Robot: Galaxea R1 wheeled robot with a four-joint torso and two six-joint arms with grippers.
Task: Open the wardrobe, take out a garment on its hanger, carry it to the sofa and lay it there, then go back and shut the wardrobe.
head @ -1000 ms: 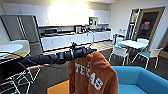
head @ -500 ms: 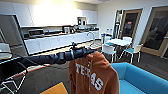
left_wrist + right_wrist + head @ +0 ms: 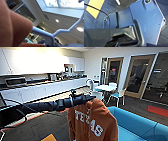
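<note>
My left arm reaches in from the left, and the left gripper [image 3: 88,98] holds the white hanger [image 3: 50,37] from which the garment hangs. The garment [image 3: 93,122] is a burnt-orange hoodie with white "TEXAS" lettering, dangling below the arm's tip just in front of the sofa. In the left wrist view the garment [image 3: 13,25] bulks large beside the hanger's thin bar. The sofa [image 3: 136,125] is bright blue and lies low at the right, its seat right beside the garment's hem.
White kitchen cabinets and a long counter [image 3: 42,88] run along the back left. A round white table with chairs [image 3: 106,89] stands beyond the sofa, before glass doors [image 3: 136,74]. Dark carpet [image 3: 37,127] with a yellow patch [image 3: 51,138] lies below the arm.
The camera has swung round: the kitchen has slid left in the picture and the blue sofa is still at the lower right. The garment still hangs from the left arm.
</note>
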